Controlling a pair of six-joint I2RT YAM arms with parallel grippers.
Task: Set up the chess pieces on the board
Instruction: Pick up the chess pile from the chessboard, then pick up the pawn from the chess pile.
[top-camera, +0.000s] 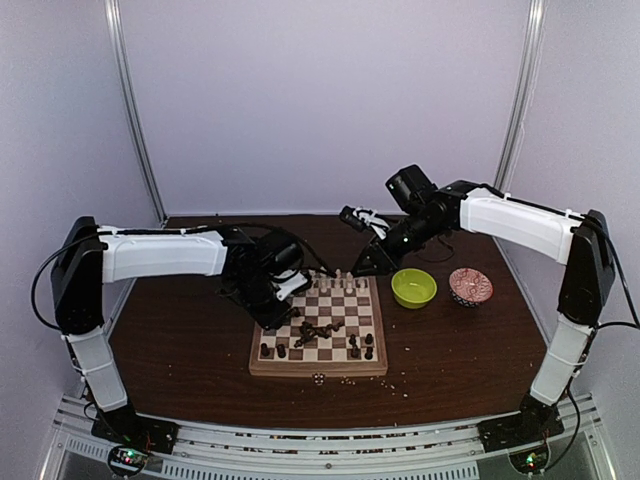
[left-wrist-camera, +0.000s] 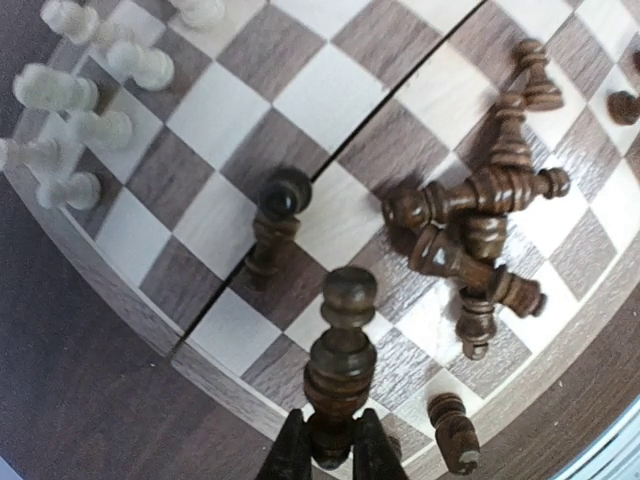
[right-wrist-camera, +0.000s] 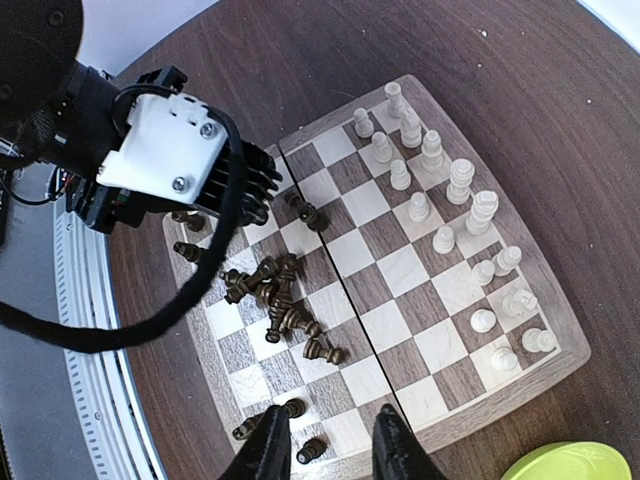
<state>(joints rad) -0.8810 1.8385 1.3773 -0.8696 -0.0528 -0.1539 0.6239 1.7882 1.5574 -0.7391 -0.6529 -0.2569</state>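
The board (top-camera: 318, 370) lies mid-table. Cream-white chess pieces (top-camera: 335, 282) stand along its far side, also seen in the right wrist view (right-wrist-camera: 460, 180). A heap of dark brown pieces (top-camera: 315, 330) lies toppled on the near half (left-wrist-camera: 470, 230) (right-wrist-camera: 275, 290). My left gripper (left-wrist-camera: 332, 455) hangs over the board's left edge (top-camera: 275, 300), shut on the base of a dark brown piece (left-wrist-camera: 340, 350). Beyond it, a dark piece (left-wrist-camera: 285, 192) stands on a square. My right gripper (right-wrist-camera: 333, 450) hovers open and empty above the board's right side (top-camera: 362, 265).
A lime-green bowl (top-camera: 413, 287) and a red patterned bowl (top-camera: 470, 286) sit right of the board. Pale crumbs (top-camera: 345, 380) are scattered along the board's near edge. A few dark pieces (top-camera: 360, 348) stand on the near row. The left arm's cable crosses the right wrist view.
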